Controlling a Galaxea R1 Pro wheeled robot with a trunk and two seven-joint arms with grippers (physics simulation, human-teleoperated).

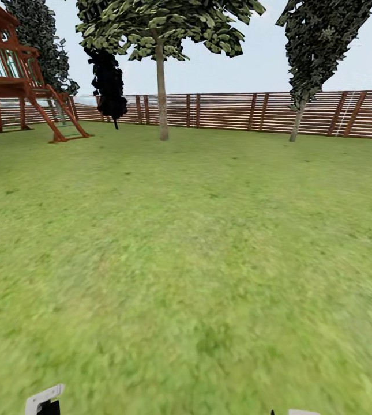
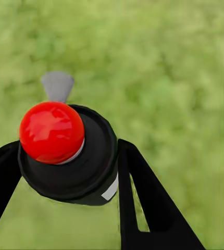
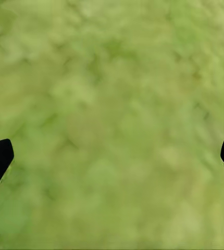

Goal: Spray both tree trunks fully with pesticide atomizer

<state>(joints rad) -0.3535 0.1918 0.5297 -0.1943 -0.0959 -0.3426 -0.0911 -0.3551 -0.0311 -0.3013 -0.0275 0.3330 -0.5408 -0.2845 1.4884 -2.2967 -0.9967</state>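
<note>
My left gripper (image 2: 67,151) is shut on the pesticide atomizer (image 2: 52,133), a black round body with a glossy red cap and a grey nozzle, held over the garden lawn (image 1: 186,259). Its black fingers (image 2: 143,198) press the body from both sides. A white part of the left arm (image 1: 43,399) shows at the head view's lower edge. My right gripper (image 3: 112,156) is open with only grass between its tips. A tree (image 1: 168,23) with a grey-green crown stands far ahead, its pale straight tree trunk (image 1: 162,98) in front of the fence.
A brown slatted fence (image 1: 237,112) closes the far side of the lawn. A red-brown wooden play tower (image 1: 12,75) stands at the back left. A black tree (image 1: 109,80) is near the fence, and a dark-crowned tree with a thin grey trunk (image 1: 297,122) is at the back right.
</note>
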